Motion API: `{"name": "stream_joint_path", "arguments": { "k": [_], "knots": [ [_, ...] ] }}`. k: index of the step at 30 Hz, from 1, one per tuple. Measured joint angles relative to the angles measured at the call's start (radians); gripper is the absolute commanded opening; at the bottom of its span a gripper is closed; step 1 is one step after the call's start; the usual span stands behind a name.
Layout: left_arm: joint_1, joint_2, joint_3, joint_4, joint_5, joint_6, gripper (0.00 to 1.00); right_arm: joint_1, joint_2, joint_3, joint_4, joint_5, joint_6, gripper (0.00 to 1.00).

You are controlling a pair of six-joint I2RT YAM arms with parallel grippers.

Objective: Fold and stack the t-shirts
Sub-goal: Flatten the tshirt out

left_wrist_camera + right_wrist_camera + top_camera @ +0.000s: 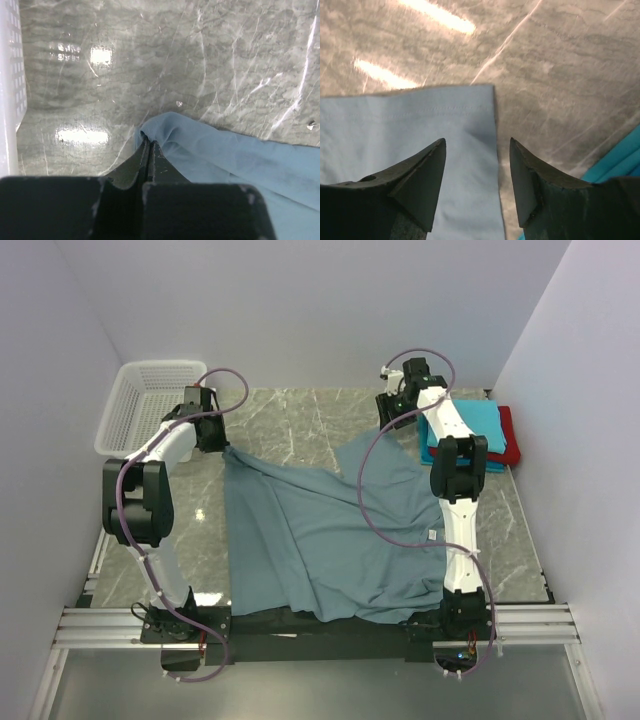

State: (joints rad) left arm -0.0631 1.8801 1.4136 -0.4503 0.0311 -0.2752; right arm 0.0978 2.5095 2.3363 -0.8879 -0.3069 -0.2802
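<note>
Both arms same build. Left arm (pixel 135 500): white link shells, bulky black joint housings, mauve cable (pixel 228 370) looped along it. Right arm (pixel 462 530): same white and black, own mauve cable (pixel 361 485) in big loops. Black base blocks, small red wiring. Left gripper (pixel 149 142) and right gripper (pixel 477 142): matte black wedge jaws, scuffed pale at edges.

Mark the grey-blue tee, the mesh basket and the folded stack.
grey-blue tee (pixel 300 540): top view, middle of the spread cloth.
mesh basket (pixel 145 410): top view, its bare mesh inside.
folded stack (pixel 483 418): top view, turquoise top layer.
</note>
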Motion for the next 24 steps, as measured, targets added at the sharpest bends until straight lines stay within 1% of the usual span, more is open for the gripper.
{"name": "stream_joint_path", "arguments": {
  "k": [2,8,11,16,22,23,24],
  "knots": [
    [0.0,0.0,0.0,-0.004,0.004,0.0,0.0,0.0,0.008,0.004,0.011,0.0,0.011,0.56],
    [0.0,0.0,0.0,-0.007,0.016,0.0,0.0,0.0,0.068,0.075,0.04,0.003,0.025,0.53],
    [0.0,0.0,0.0,-0.01,0.018,0.0,0.0,0.0,0.1,0.08,0.055,-0.005,0.02,0.51],
    [0.0,0.0,0.0,-0.012,0.018,0.0,0.0,0.005,0.108,0.09,0.065,-0.008,0.012,0.48],
    [0.0,0.0,0.0,-0.024,0.018,0.0,0.0,0.014,0.111,0.093,0.066,0.002,-0.007,0.39],
    [0.0,0.0,0.0,-0.025,0.018,0.0,0.0,0.016,0.111,0.093,0.066,0.005,-0.01,0.34],
    [0.0,0.0,0.0,-0.026,0.018,0.0,0.0,0.018,0.111,0.093,0.066,0.007,-0.017,0.32]
  ]
}}
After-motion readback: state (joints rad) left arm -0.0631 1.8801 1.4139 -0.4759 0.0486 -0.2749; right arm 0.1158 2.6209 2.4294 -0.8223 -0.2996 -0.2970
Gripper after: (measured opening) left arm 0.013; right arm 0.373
